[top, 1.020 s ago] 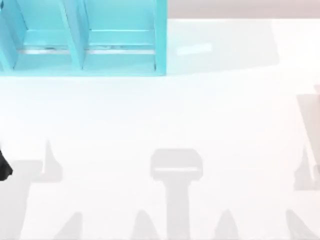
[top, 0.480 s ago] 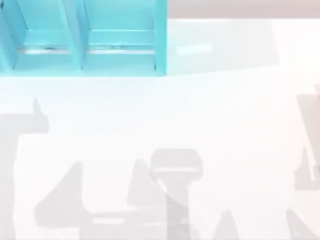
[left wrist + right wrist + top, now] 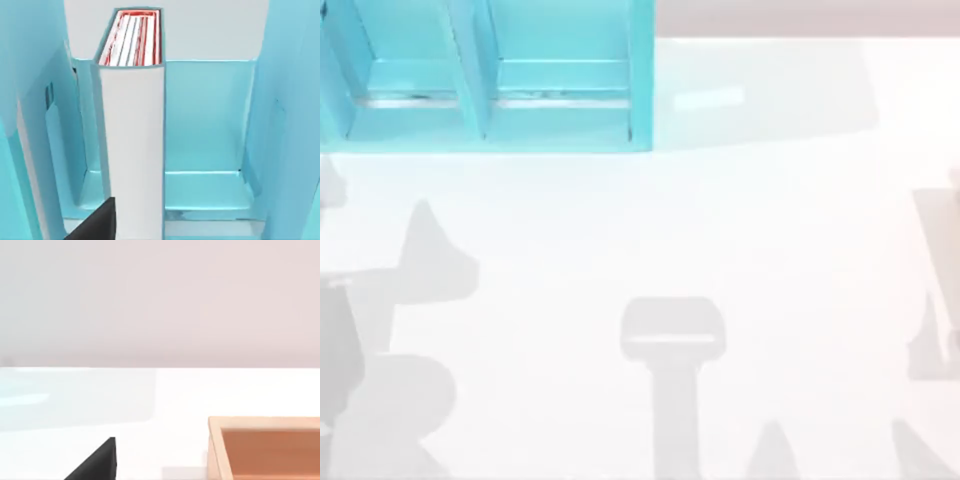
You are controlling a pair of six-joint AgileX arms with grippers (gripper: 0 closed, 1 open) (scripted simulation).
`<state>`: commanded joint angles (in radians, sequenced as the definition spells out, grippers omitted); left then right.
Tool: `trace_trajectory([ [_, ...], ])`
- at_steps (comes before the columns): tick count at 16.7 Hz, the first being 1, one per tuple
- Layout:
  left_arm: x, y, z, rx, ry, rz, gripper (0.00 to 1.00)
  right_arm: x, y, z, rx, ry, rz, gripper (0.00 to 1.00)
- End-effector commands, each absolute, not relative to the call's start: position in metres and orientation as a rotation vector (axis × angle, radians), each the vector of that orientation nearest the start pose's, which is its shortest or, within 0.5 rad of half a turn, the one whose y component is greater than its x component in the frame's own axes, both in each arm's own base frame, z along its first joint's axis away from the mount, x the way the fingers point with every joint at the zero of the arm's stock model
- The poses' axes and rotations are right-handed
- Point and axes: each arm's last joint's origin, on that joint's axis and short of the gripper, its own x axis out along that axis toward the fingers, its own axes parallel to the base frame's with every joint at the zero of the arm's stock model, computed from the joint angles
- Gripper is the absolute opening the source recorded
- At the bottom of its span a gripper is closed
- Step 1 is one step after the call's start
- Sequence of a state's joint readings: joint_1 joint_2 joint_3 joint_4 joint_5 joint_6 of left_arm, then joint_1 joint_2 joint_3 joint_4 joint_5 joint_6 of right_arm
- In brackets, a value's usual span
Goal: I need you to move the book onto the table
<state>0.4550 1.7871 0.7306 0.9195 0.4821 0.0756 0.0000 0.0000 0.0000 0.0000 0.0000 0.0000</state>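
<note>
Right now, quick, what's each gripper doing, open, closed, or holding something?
Left gripper: cannot be told; it faces the book standing in the shelf.
Right gripper: cannot be told.

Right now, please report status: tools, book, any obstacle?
Left tool facing thick teal hardcover book, not gripping. Book upright inside teal shelf unit, not yet on glossy white table. Shelf walls close on both sides.

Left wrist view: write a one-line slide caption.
Thick teal hardcover book standing upright, white page edges forward, inside a compartment of the teal shelf unit.
</note>
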Motion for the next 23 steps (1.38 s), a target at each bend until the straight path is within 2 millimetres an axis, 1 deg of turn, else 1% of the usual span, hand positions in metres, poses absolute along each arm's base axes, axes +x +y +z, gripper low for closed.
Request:
trace_trajectory([
  [2,0.336,0.163,0.133,-0.003,0.118,-0.023,1.00,0.106,-0.001,0.160,0.000,0.000,0.000,1.00],
  [4,0.347,0.178,0.110,-0.001,0.112,-0.033,1.00,0.106,-0.001,0.160,0.000,0.000,0.000,1.00],
  [6,0.353,0.188,0.095,0.004,0.103,-0.041,1.00,0.106,-0.001,0.160,0.000,0.000,0.000,1.00],
  [7,0.355,0.191,0.090,0.006,0.099,-0.044,1.00,0.106,-0.001,0.160,0.000,0.000,0.000,1.00],
  [9,0.357,0.193,0.087,0.008,0.096,-0.047,1.00,0.106,-0.001,0.160,0.000,0.000,0.000,1.00],
  [14,0.358,0.191,0.087,0.006,0.099,-0.050,1.00,0.106,-0.001,0.160,0.000,0.000,0.000,1.00],
  [15,0.361,0.192,0.086,0.007,0.098,-0.049,1.00,0.106,-0.001,0.160,0.000,0.000,0.000,1.00],
  [18,0.382,0.194,0.084,0.008,0.096,-0.047,1.00,0.106,-0.001,0.160,0.000,0.000,0.000,1.00],
  [23,0.433,0.193,0.079,0.008,0.095,-0.047,1.00,0.106,-0.001,0.160,0.000,0.000,0.000,1.00],
])
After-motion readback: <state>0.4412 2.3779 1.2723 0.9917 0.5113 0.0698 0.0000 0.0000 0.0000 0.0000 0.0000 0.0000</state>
